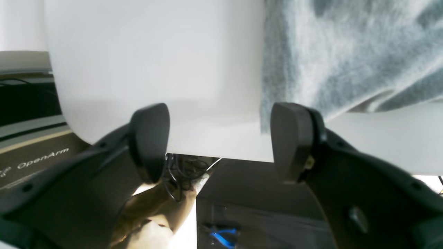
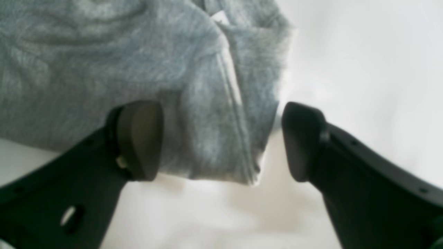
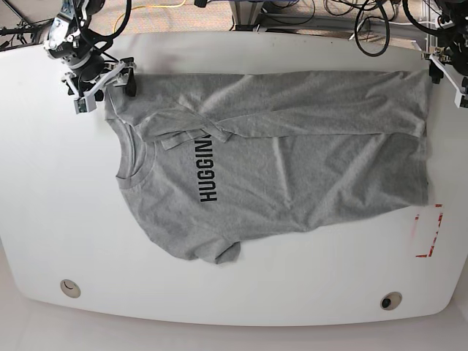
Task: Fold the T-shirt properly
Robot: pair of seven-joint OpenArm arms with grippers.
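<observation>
The T-shirt [image 3: 278,161] lies on the white surface [image 3: 44,219]. The right tool [image 2: 221,141], upper left, and the left tool [image 1: 219,141], upper right, are both spread wide, holding nothing.

The T-shirt [image 3: 292,161] is light heather grey, a fine mottle of paler and darker flecks, with black block letters [image 3: 208,172] reading "HUGGIN" on the chest. Its collar band [image 3: 128,172] is the same grey. In the right wrist view a seam [image 2: 232,86] runs paler, near white, down the grey cloth, and a small white tag [image 2: 218,16] shows near the top. The bench [image 3: 58,219] is plain white, with red line marks [image 3: 428,234] near one edge. Both end effectors, left [image 1: 219,141] and right [image 2: 221,140], have matt black fingers. A dark panel [image 1: 38,159] carries pale "OpenArm" lettering. A blue cable [image 1: 221,237] lies below the bench edge.
</observation>
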